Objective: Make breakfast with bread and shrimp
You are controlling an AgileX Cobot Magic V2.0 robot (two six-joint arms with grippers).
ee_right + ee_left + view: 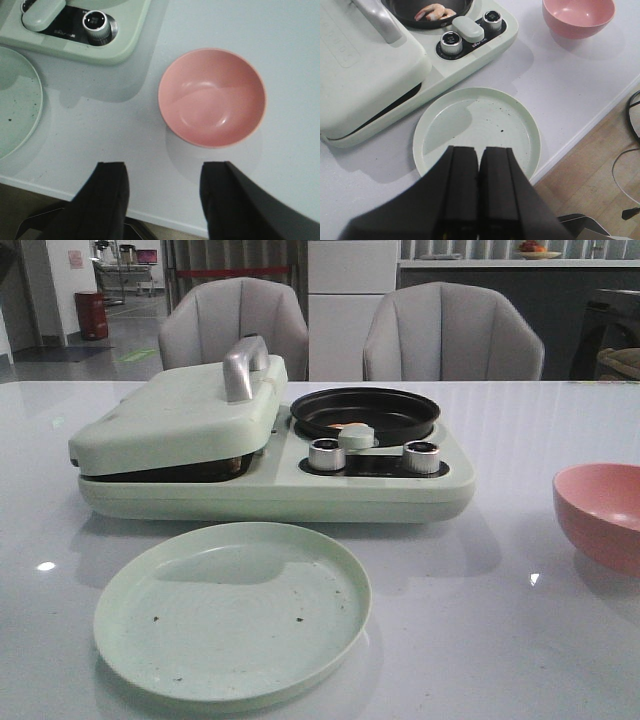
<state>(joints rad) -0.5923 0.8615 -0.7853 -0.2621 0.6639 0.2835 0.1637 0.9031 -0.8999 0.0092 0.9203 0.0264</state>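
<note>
Shrimp [436,11] lies in the round black pan [365,412]; smooth pink bowl [212,97] and crumb-flecked green plate [232,612]; left gripper [479,167] clenched, right gripper [164,192] released.

Counting now from my side: one pale green breakfast cooker [270,475] on the desk [500,640], carrying one black round pan [365,412], two silver knobs [326,454], and one closed lid with one metal handle [243,365]. One green plate [232,612]. One pink bowl [603,515]. In the pan, shrimp [436,11], perhaps two pieces, hard to separate. Two grey chairs [235,325] behind.
</note>
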